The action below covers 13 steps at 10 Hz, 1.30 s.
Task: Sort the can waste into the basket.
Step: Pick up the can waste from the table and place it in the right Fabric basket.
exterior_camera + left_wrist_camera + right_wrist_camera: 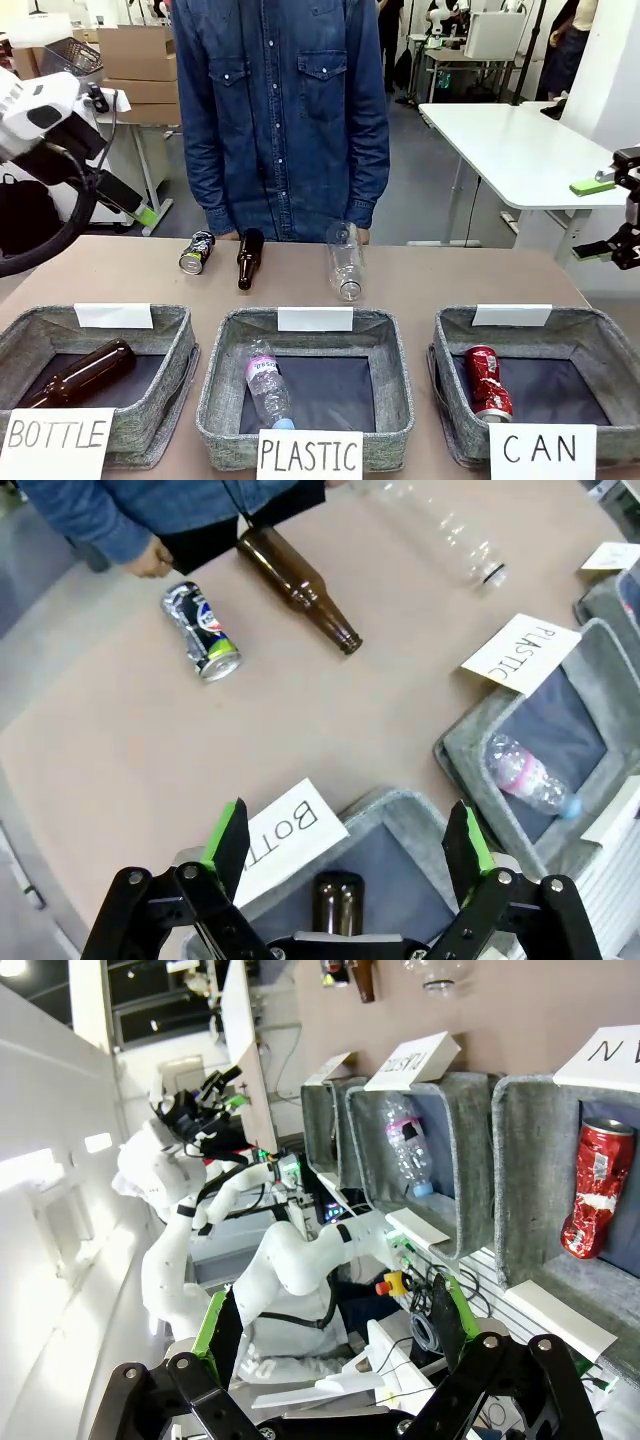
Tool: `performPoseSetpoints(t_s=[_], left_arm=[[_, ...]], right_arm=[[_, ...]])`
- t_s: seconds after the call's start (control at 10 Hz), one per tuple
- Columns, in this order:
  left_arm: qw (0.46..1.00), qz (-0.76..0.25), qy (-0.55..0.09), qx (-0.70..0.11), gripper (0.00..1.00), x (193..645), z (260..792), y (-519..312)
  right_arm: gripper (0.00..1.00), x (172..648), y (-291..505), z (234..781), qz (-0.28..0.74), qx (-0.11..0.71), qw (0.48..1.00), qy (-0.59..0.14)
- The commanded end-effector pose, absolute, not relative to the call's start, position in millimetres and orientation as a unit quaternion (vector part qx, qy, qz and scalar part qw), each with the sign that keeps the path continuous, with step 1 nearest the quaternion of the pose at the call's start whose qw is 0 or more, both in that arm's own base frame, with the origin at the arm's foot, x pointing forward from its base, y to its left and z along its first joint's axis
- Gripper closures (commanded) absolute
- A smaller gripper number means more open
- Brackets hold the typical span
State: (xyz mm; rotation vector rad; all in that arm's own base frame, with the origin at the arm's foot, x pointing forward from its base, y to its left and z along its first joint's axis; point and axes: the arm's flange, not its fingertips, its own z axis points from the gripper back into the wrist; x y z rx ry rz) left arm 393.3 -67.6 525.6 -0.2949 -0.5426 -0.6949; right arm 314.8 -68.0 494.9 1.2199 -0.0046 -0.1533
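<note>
A: How are the end effectors seen to be set?

B: The left gripper (347, 845) is spread wide. Its green-padded fingers (228, 838) are well apart, with nothing held or touched. It is hung above the grey felt basket signed "BOTTLE" (395, 805). The right gripper (333, 1325) is spread just as wide and nothing is held by it. In the front view it is found at 3 o'clock, beyond the table's edge.

A: Where are the cans found?

B: The dented red metal drink can (487, 382) is laid inside the grey felt rectangular basket signed "CAN" (447, 345), on the dark bottom toward that basket's 9 o'clock side. The dented dark, silvery drink can (197, 252) is seen lying on the brown tabletop (450, 280) near the far edge, at about 11 o'clock from the camera, well apart from that basket.

A: What is placed around it?

B: A brown glass bottle (247, 258) is laid just beside it at its 3 o'clock, and a clear plastic bottle (346, 262) farther along at 3 o'clock. At 12 o'clock a person in a denim shirt (280, 110) is stood at the far edge. In the left wrist view, a hand (150, 558) is seen near the dark can.
</note>
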Motion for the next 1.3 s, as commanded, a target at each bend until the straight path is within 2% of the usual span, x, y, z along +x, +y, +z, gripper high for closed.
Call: performPoseSetpoints(t_s=[0.0, 0.2, 0.4, 0.8, 1.0, 1.2], left_arm=[[0.897, -0.329, -0.254, -0.152, 0.0, 398.2, 517.9, -73.6], [0.944, -0.235, -0.196, -0.124, 0.0, 463.9, 483.6, -92.4], [0.964, -0.183, -0.158, -0.111, 0.0, 510.7, 455.8, -105.2], [0.984, -0.117, -0.116, -0.073, 0.0, 566.7, 400.7, -115.7], [0.955, -0.176, -0.094, -0.221, 0.0, 552.9, 430.6, -68.2], [0.922, -0.175, -0.105, -0.328, 0.0, 530.4, 464.6, 17.2]], right_arm=[[0.0, 314.0, -70.4, 494.5, -0.059, 0.57, 0.819, -0.005], [0.0, 314.0, -70.4, 494.5, -0.059, 0.57, 0.819, -0.005], [0.0, 314.0, -70.4, 494.5, -0.059, 0.57, 0.819, -0.005], [0.0, 314.0, -70.4, 494.5, -0.059, 0.57, 0.819, -0.005], [0.0, 314.0, -70.4, 494.5, -0.059, 0.57, 0.819, -0.005], [0.0, 314.0, -70.4, 494.5, -0.059, 0.57, 0.819, -0.005]])
